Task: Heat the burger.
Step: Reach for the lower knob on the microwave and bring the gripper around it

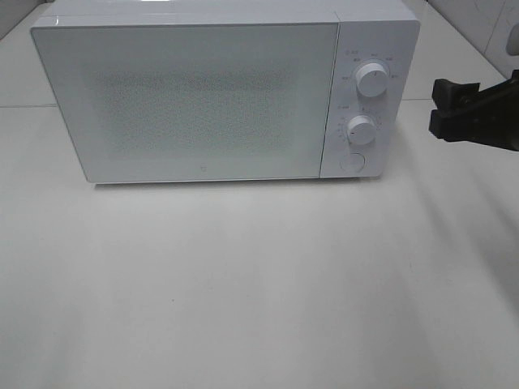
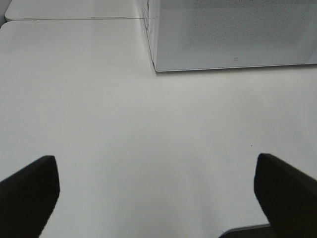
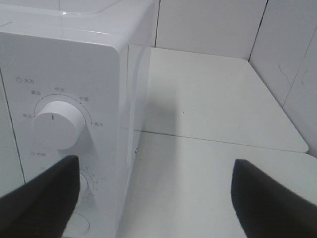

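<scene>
Standing shut, microwave [image 1: 195,97] shows no burger; heating seems pending; left gripper [image 2: 156,166], right gripper [image 1: 438,105] both gape empty.

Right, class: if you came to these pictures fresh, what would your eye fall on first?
A big white microwave fills the back of the pale table. Its door is shut, and two knobs and a round button run down its right-hand panel. The dark right gripper stands out against all that white, hanging open just to the right of the panel, level with the knobs.
</scene>
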Tool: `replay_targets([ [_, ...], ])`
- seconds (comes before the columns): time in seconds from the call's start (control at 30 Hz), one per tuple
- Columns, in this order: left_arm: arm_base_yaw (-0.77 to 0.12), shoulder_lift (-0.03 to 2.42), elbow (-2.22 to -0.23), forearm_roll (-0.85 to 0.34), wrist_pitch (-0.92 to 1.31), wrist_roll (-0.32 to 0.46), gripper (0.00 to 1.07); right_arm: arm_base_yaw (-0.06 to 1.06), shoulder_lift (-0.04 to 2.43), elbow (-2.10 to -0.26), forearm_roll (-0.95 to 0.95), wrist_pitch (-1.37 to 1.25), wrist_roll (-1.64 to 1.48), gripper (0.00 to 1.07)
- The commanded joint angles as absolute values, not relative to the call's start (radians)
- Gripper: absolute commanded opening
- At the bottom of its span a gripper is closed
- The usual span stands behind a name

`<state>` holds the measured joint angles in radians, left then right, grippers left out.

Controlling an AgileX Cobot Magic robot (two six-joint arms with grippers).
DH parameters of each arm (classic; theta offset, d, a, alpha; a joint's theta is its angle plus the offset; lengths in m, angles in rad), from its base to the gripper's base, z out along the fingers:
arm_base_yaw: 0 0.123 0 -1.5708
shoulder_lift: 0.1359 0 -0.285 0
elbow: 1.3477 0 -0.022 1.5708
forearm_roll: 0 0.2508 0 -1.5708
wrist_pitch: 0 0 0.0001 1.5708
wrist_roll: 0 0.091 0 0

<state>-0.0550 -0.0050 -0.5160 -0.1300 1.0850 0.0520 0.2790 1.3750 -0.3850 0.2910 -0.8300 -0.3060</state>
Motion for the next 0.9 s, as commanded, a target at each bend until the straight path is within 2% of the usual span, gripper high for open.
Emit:
replay_targets([
  [0.03, -0.051, -0.020, -0.517, -0.130, 1.070, 0.055, 1.01, 0.347, 1.415, -0.385, 0.377, -0.944, -0.366, 0.74],
  [0.17, -0.051, -0.020, -0.517, -0.130, 1.070, 0.055, 1.01, 0.414, 1.457, -0.385, 0.461, -0.988, -0.376, 0.74],
  [0.23, -0.051, -0.020, -0.517, -0.130, 1.070, 0.055, 1.01, 0.513, 1.524, -0.385, 0.611, -1.031, -0.421, 0.74],
  [0.33, -0.051, -0.020, -0.517, -0.130, 1.070, 0.055, 1.01, 0.539, 1.546, -0.385, 0.655, -1.052, -0.443, 0.74],
  [0.37, -0.051, -0.020, -0.517, -0.130, 1.070, 0.055, 1.01, 0.583, 1.581, -0.385, 0.728, -1.096, -0.479, 0.74],
  [0.47, -0.051, -0.020, -0.517, -0.130, 1.070, 0.055, 1.01, 0.633, 1.629, -0.385, 0.765, -1.157, -0.477, 0.74],
  [0.9, -0.051, -0.020, -0.517, -0.131, 1.070, 0.055, 1.01, 0.646, 1.742, -0.428, 0.725, -1.244, -0.392, 0.78],
])
